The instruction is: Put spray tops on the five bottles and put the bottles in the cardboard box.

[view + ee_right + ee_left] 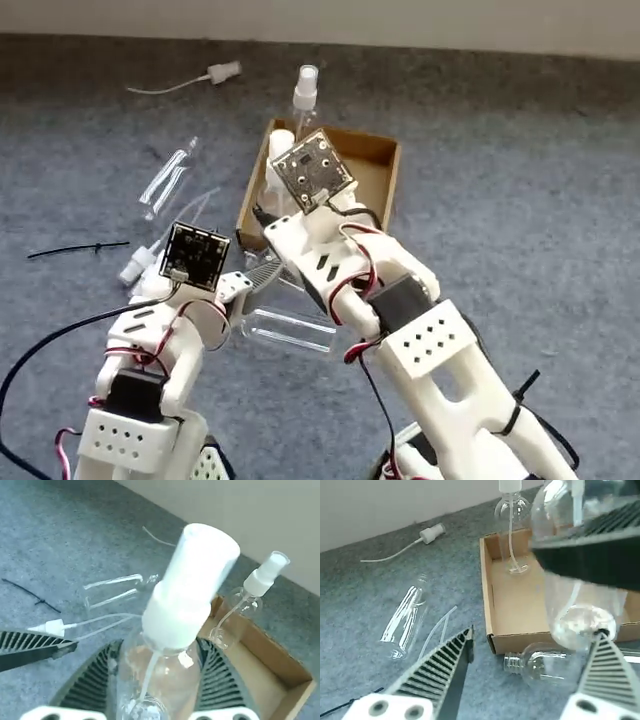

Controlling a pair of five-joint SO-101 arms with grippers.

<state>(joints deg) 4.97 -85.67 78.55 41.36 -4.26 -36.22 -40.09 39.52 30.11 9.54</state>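
Grey carpeted desk (520,200): at far left a loose spray top (222,72) and a bare bottle (168,180) lie waiting. My left fingers (445,665) hang spread above another uncapped bottle (540,662). My right fingers (95,680) pinch a capped bottle (165,670) over the cardboard box (392,170), where one finished bottle (305,90) stands. Roughly halfway, I'd judge.

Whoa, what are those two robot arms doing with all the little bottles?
The right arm has its jaws shut on a bottle with a spray top already on, holding it over the cardboard box. Another topped bottle stands in the box. The left arm hovers with jaws open near a topless bottle lying by the box. Two more bare bottles and three loose spray tops lie on the carpet.
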